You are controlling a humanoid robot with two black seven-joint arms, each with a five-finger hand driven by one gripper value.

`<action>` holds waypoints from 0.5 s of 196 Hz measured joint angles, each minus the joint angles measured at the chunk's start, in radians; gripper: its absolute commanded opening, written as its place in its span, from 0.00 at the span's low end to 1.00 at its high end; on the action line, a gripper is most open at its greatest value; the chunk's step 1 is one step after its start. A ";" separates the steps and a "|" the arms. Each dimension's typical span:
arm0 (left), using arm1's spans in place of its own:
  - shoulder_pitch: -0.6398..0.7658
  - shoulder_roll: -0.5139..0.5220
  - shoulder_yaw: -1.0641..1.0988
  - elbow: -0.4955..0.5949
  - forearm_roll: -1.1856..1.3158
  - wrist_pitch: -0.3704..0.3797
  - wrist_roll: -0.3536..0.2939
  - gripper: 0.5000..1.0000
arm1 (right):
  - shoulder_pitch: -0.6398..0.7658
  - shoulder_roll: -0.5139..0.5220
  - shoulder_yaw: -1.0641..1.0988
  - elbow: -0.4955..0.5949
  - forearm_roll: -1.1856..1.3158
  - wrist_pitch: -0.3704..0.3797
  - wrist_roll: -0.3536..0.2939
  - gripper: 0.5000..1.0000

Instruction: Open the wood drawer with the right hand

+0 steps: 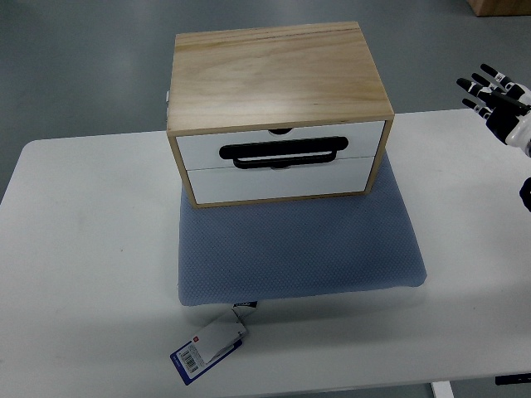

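White laminate runs across the nearest part of the scene: a plain rectangular white table (83,274), and at its front edge lies a small white and blue paper tag with a barcode (207,350), at the front edge of a blue-grey padded fabric mat (299,253). On the far part of that mat stands the pale wood drawer box with two white drawer fronts (278,116), roughly in the middle of the table's width and facing the robot. The two fronts are stacked one above the other and both sit flush with the wooden frame, so both look closed. A black looped bar handle (284,152) lies across the seam between them, with a small dark notch above it at the top edge of the upper front.

Farther back and well off to the right, the black and white robot right hand (498,99) hangs in the air over the table's far right part, fingers spread and holding nothing, well apart from the box. No left hand shows.

By my reading the task is at its very start, with the reach not yet made. The next move calls for bringing the hand across to the handle, hooking fingers behind the bar, and pulling straight toward the robot, gently enough that the box does not slide on the mat.
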 measured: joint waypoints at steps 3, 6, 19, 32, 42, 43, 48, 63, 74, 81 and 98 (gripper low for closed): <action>0.000 0.000 0.000 0.000 0.000 0.000 0.000 1.00 | 0.000 0.000 0.000 0.000 0.000 0.000 0.000 0.86; 0.000 0.000 0.001 0.000 0.000 0.000 0.000 1.00 | 0.000 0.000 0.000 0.000 0.000 0.001 0.000 0.86; 0.000 0.000 0.001 0.000 0.000 0.000 0.001 1.00 | 0.000 -0.001 0.000 0.001 0.000 0.001 0.000 0.86; 0.000 0.000 0.002 -0.001 0.000 0.000 0.001 1.00 | 0.000 -0.002 0.000 0.001 0.000 0.002 0.000 0.86; 0.000 0.000 0.002 -0.002 0.000 0.000 0.001 1.00 | 0.000 -0.002 0.000 0.001 0.000 0.002 0.000 0.86; 0.000 0.000 0.002 -0.002 0.000 0.000 0.001 1.00 | 0.000 -0.002 0.000 0.001 0.000 0.002 0.000 0.86; 0.000 0.000 0.002 -0.003 0.000 0.000 0.001 1.00 | 0.000 -0.002 0.000 0.001 0.000 0.002 0.000 0.86; 0.000 0.000 0.002 -0.004 0.000 0.000 0.001 1.00 | 0.000 -0.002 0.000 0.001 0.000 0.002 0.000 0.86; 0.000 0.000 0.001 -0.002 0.000 0.000 0.001 1.00 | 0.000 -0.002 0.000 0.001 0.000 0.002 0.000 0.86; 0.000 0.000 0.001 -0.001 0.000 0.000 0.000 1.00 | 0.000 -0.002 0.000 0.001 0.000 0.002 0.000 0.86; 0.001 0.000 0.000 -0.001 0.000 0.000 0.000 1.00 | 0.000 -0.002 0.000 0.001 0.000 0.001 0.000 0.86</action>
